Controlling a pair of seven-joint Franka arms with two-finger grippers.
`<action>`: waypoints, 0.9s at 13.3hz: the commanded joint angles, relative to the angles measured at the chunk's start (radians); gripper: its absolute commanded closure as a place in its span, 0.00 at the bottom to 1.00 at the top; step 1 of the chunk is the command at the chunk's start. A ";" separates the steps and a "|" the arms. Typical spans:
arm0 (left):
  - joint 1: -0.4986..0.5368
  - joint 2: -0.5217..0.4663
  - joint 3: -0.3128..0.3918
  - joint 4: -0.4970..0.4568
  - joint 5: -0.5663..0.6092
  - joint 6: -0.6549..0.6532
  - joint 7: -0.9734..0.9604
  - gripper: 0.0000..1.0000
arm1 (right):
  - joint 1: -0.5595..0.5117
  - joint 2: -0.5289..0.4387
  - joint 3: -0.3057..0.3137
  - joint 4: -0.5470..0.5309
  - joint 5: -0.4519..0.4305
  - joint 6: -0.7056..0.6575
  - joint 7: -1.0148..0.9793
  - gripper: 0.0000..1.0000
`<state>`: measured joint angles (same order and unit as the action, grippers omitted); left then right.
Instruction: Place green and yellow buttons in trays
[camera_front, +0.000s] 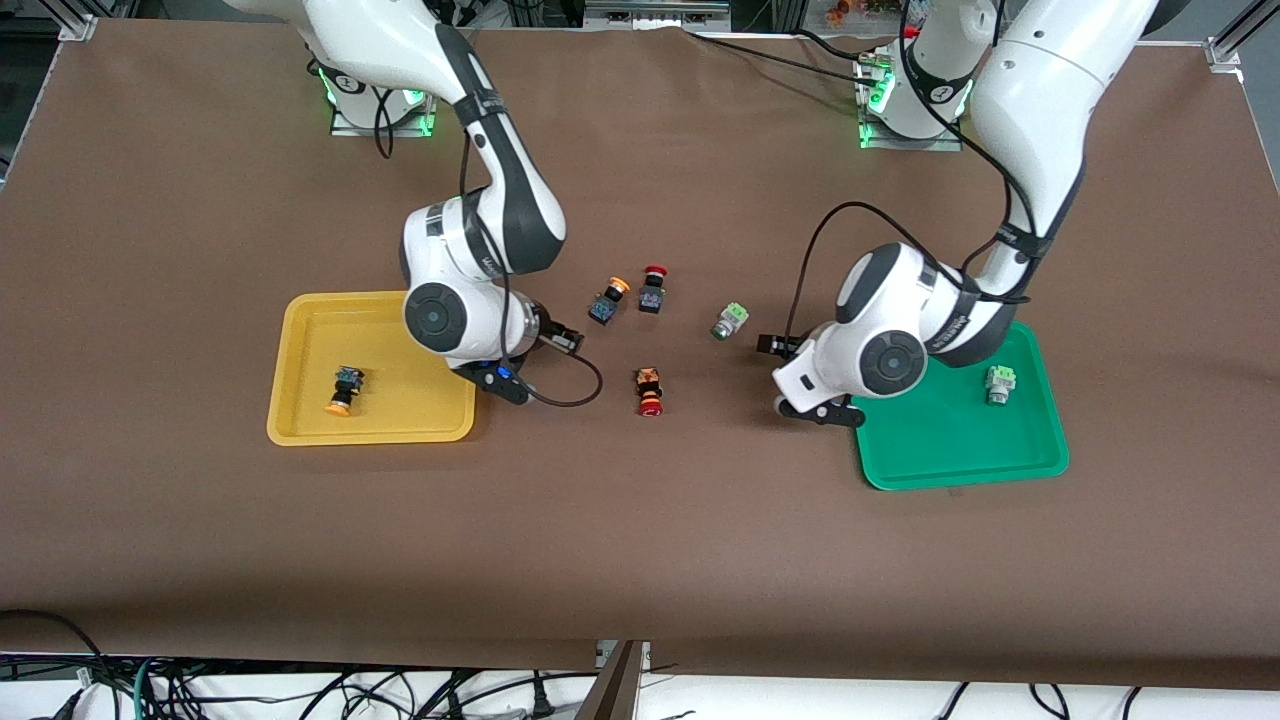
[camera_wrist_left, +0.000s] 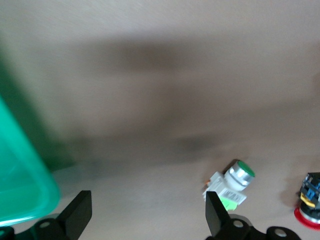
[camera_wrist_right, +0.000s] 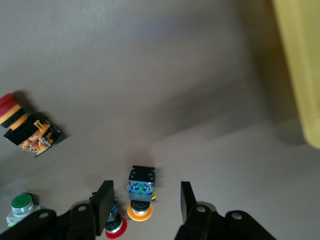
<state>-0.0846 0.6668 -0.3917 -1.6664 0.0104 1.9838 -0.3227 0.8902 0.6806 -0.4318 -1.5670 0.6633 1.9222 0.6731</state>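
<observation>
The yellow tray (camera_front: 400, 400) holds one yellow-capped button (camera_front: 345, 390). A second yellow button (camera_front: 608, 300) lies on the table mid-way between the arms, and in the right wrist view that yellow button (camera_wrist_right: 140, 195) shows between the fingers but apart from them. My right gripper (camera_front: 505, 383) (camera_wrist_right: 145, 205) hangs open by the yellow tray's edge (camera_wrist_right: 300, 65). The green tray (camera_front: 950, 440) holds a green button (camera_front: 1000, 383). Another green button (camera_front: 730, 320) (camera_wrist_left: 232, 182) lies on the table. My left gripper (camera_front: 825, 410) (camera_wrist_left: 148, 217) is open wide and empty beside the green tray (camera_wrist_left: 20, 185).
Two red-capped switches lie on the table: one (camera_front: 652, 288) beside the loose yellow button, one (camera_front: 649, 390) nearer the front camera. Both show in the right wrist view (camera_wrist_right: 115, 227) (camera_wrist_right: 27, 130). Brown cloth covers the table.
</observation>
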 joint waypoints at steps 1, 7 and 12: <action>-0.061 -0.012 0.004 -0.039 0.005 0.039 -0.076 0.00 | 0.053 0.010 -0.010 -0.062 0.091 0.078 0.008 0.37; -0.107 -0.018 0.002 -0.114 0.006 0.114 -0.084 0.00 | 0.104 0.039 0.018 -0.110 0.160 0.152 0.011 0.33; -0.132 -0.021 -0.003 -0.150 0.006 0.167 -0.090 0.00 | 0.111 0.037 0.045 -0.156 0.165 0.201 0.006 0.26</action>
<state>-0.2132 0.6697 -0.3945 -1.7959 0.0104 2.1376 -0.4009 0.9874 0.7392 -0.3983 -1.6712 0.7925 2.0749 0.6843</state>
